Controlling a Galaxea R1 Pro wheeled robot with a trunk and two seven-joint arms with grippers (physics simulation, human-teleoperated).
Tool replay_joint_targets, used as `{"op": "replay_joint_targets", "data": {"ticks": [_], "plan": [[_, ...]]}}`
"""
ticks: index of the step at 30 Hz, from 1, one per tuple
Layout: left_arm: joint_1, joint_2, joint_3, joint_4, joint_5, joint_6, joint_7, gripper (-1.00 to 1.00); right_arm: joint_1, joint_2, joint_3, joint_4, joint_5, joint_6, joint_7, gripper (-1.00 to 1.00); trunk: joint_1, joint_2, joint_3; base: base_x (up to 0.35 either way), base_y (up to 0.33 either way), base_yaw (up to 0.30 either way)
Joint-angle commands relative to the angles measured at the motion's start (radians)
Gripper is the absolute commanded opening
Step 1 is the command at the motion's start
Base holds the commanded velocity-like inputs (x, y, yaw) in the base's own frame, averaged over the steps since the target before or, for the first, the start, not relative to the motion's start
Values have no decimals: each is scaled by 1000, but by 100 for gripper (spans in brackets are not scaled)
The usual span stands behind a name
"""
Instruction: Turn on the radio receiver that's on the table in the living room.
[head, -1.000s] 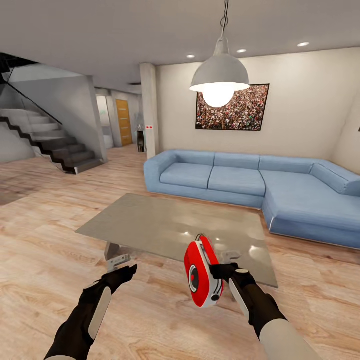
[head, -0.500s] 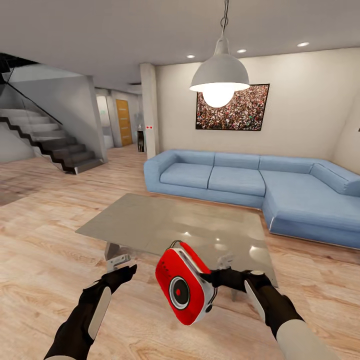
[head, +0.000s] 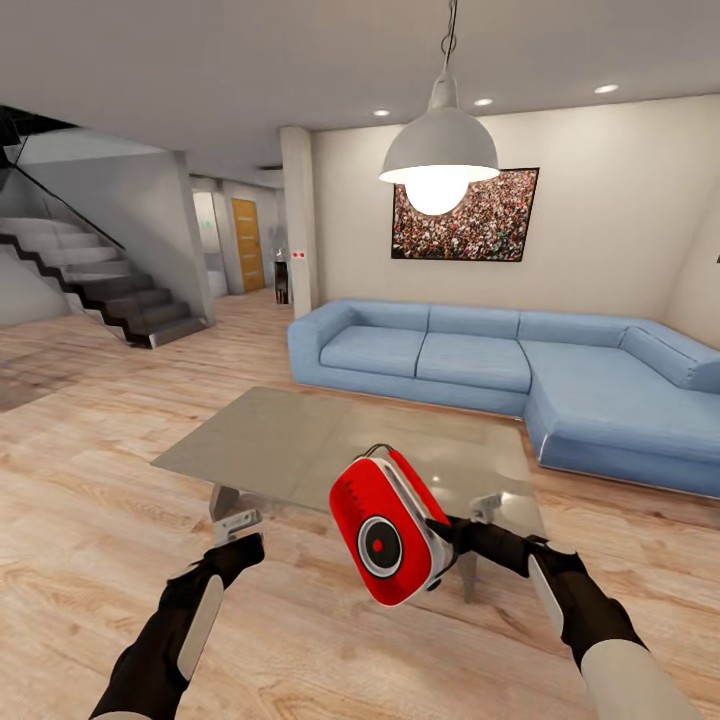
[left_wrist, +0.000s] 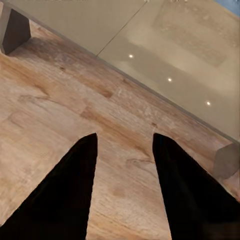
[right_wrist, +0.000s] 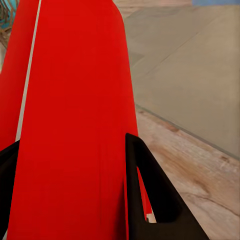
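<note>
The red radio receiver (head: 386, 530) with white trim hangs in the air before the table's near edge, its round dial facing me. My right gripper (head: 443, 540) is shut on its right side. In the right wrist view the radio's red body (right_wrist: 75, 125) sits between the black fingers (right_wrist: 150, 195). The glossy grey table (head: 300, 440) stands just beyond, in front of the blue sofa. My left gripper (head: 240, 522) hovers low over the wood floor near the table's front left leg, open and holding nothing; its dark fingers (left_wrist: 65, 195) are spread apart.
A blue L-shaped sofa (head: 520, 370) lines the far side and right. A grey pendant lamp (head: 438, 150) hangs over the table, before a crowd picture (head: 466, 214). Stairs (head: 100, 285) rise at the left, with a corridor and a wooden door (head: 247, 243) behind. Wood floor surrounds the table.
The right gripper has swung the radio, turning its dial face toward me and lifting it a little up and to the right of where it was half a second ago. The left arm stayed still.
</note>
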Motion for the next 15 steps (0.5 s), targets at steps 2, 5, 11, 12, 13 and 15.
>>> {"op": "replay_joint_targets", "data": {"ticks": [2, 5, 11, 12, 13, 15], "plan": [[0, 0, 0, 4, 1, -8, -1, -100, 0, 0, -3, -1, -5, 0, 0, -100, 0, 0, 0, 0, 0, 0], [0, 1, 0, 7, 0, -12, 0, -100, 0, 0, -6, -2, -4, 0, -9, -100, 0, 0, 0, 0, 0, 0], [0, 1, 0, 7, 0, -13, 0, -100, 0, 0, -7, -2, -4, 0, -10, -100, 0, 0, 0, 0, 0, 0], [0, 1, 0, 7, 0, -13, 1, -100, 0, 0, -8, -2, -4, 0, -10, -100, 0, 0, 0, 0, 0, 0], [-1, 1, 0, 7, 1, -13, 1, -100, 0, 0, -8, -2, -4, 0, -11, -100, 0, 0, 0, 0, 0, 0], [0, 0, -5, 4, 1, -12, 0, -100, 0, 0, -9, -2, -4, 1, -12, -100, 0, 0, 0, 0, 0, 0]]}}
